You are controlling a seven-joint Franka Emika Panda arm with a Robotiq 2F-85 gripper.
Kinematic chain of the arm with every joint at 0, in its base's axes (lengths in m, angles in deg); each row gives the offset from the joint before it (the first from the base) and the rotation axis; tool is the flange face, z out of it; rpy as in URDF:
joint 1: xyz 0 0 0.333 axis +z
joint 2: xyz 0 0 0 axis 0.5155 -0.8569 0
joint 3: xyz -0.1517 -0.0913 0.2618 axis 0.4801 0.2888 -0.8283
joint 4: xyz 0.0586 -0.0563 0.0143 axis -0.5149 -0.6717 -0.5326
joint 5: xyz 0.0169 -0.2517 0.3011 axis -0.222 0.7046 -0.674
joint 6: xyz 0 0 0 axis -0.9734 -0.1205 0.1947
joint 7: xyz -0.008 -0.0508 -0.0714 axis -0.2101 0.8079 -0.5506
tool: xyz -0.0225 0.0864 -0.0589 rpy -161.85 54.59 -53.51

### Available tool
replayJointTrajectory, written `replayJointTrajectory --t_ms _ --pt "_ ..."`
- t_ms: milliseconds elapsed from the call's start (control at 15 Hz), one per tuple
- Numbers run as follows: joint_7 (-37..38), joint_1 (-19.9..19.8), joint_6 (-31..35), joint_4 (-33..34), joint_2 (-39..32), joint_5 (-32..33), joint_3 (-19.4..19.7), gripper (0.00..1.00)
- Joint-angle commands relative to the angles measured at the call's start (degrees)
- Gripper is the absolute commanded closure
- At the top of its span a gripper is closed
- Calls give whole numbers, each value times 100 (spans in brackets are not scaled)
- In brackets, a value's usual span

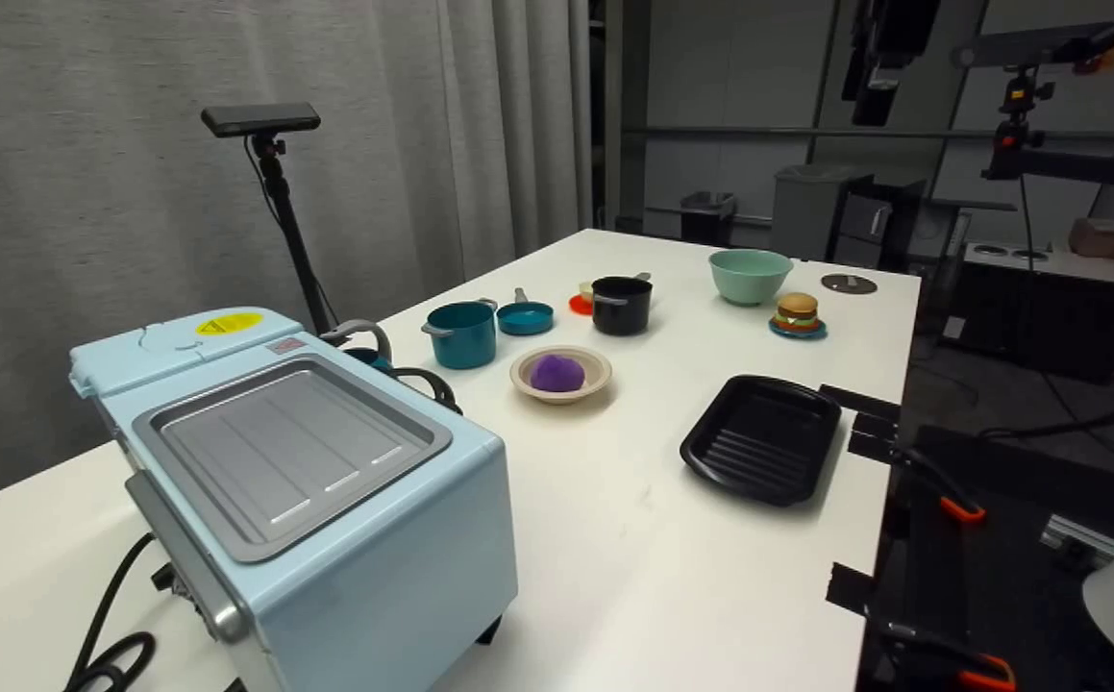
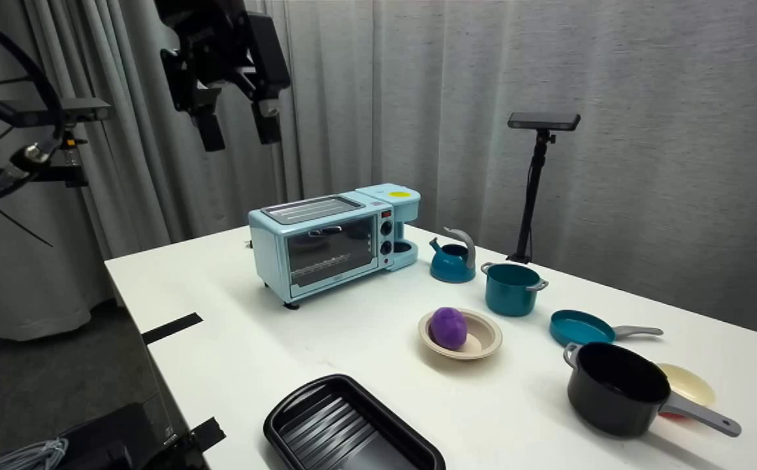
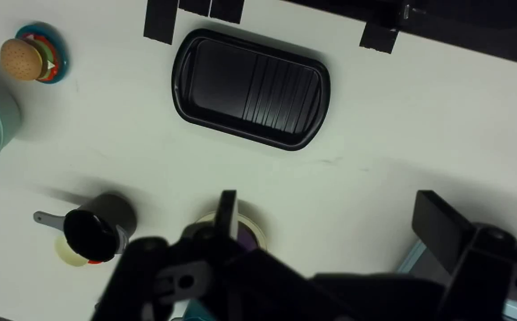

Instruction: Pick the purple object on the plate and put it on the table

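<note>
The purple object (image 2: 448,328) sits in the shallow cream plate (image 2: 479,335), a little to one side of it, and the plate rests on the white counter (image 2: 365,333). The jaws hang well above, spread wide apart with nothing between them; in the wrist view one jaw hides part of both plate and object. I'd expect something light, a toy or foam piece perhaps (the material can't be told from here), firm enough for a gentle squeeze and not very fragile. Its rounded sides could let it roll out of a high grip, so the best hold is probably straight down across its widest part, jaw tips inside the rim but off the plate's bottom; catching the rim would likely drag or tip the plate. Near the plate stands the teal pot (image 2: 511,294), with the teal pan (image 2: 579,328) and black pot (image 2: 613,395) farther along, so a sideways approach from there looks awkward. The toaster oven (image 2: 332,247) is the bulkiest thing to steer around. The black tray (image 1: 763,440) lies near the counter's edge, and the stretch between it and the plate seems a sensible spot for setting the object down.
</note>
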Motion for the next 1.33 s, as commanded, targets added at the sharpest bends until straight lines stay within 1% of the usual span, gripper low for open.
replayJointTrajectory --t_ms 0,267,467,600,800,933,1267 --pt "48 84 -14 11 -9 44 56 0" --pt "56 -34 136 124 -231 149 158 0" --pt "20 -143 448 216 -673 346 322 0" --pt "14 -185 810 246 -1113 363 462 0" --pt "29 -218 1404 342 -1906 218 663 0" --pt "-35 -272 1704 522 -2395 150 800 0" --pt "20 -300 2460 1032 -3625 -97 814 0"
